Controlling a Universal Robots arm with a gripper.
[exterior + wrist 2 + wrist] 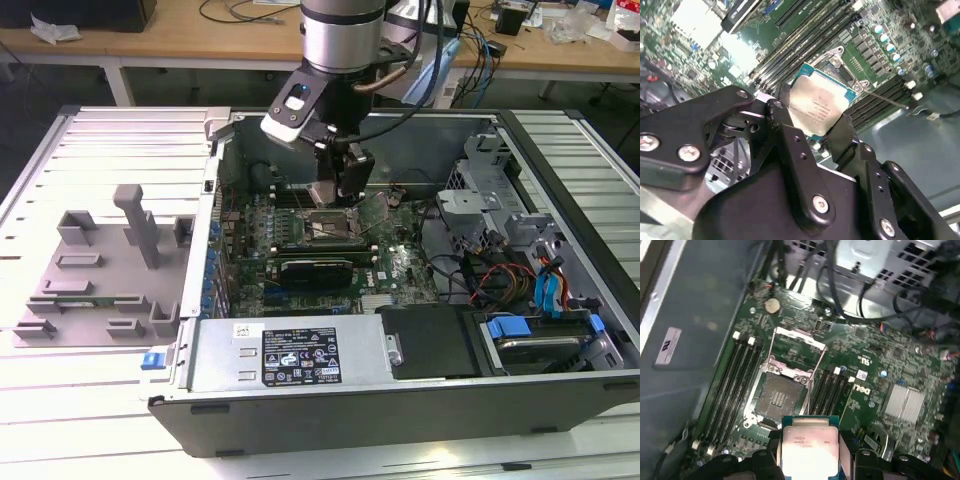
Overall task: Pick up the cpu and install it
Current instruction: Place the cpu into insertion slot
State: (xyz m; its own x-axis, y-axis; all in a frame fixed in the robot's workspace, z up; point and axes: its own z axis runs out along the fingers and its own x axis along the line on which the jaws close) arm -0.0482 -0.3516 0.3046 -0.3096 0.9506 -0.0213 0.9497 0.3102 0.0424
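One gripper [337, 182] is hovering just above the open socket [322, 228] in the exterior view; in the second wrist view its fingers [782, 125] are pinching the cpu [816, 104] by opposite edges; in the first wrist view the cpu [807, 445] is hanging clear of the socket [780, 397], needing, I judge, level and square alignment with that socket, whose inside is looking too blurred to check.

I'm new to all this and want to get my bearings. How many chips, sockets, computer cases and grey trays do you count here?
cpu: 1
socket: 1
computer case: 1
grey tray: 1
Total: 4
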